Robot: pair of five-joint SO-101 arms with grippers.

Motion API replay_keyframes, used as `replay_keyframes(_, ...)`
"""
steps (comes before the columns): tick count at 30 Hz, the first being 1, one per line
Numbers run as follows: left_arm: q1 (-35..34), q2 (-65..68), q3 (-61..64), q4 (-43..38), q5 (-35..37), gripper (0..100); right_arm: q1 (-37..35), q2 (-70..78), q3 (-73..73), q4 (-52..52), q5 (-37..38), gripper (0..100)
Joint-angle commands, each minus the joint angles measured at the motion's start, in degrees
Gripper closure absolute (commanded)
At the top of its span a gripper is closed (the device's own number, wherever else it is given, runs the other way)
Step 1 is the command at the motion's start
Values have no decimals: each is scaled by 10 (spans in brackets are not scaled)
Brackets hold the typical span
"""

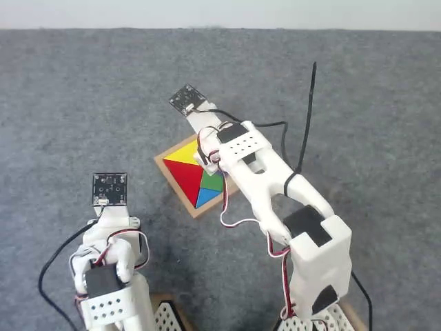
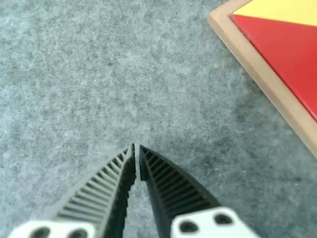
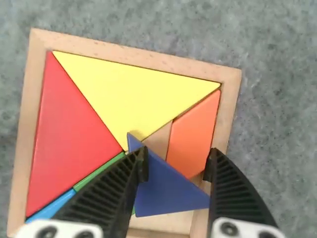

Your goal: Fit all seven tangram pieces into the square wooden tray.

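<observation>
Felt [image 1: 103, 89] bears one tray [image 3: 133, 52], five pieces [image 3: 133, 89], dark-blue triangle [image 3: 166, 186].

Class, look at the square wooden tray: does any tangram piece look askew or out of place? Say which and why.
Yes. The dark blue triangle, held in the right end effector, lies skewed rather than seated: the bare floor of the tray shows between it and the orange piece.
</observation>
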Motion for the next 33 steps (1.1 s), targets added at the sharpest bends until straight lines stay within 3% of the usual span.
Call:
replay_keyframes(1,-2,-11,-5,3,-5,985,-15,-5,-21,19,4,809)
replay_keyframes(19,-2,-11,-5,3,-5,985,-23,-131,135,7,62,809)
replay_keyframes(26,-2,-11,-5,3,-5,985,35,-284,205,3,29,809)
replay_keyframes(33,-2,-11,-5,3,-5,985,101,-280,265,-13,17,809)
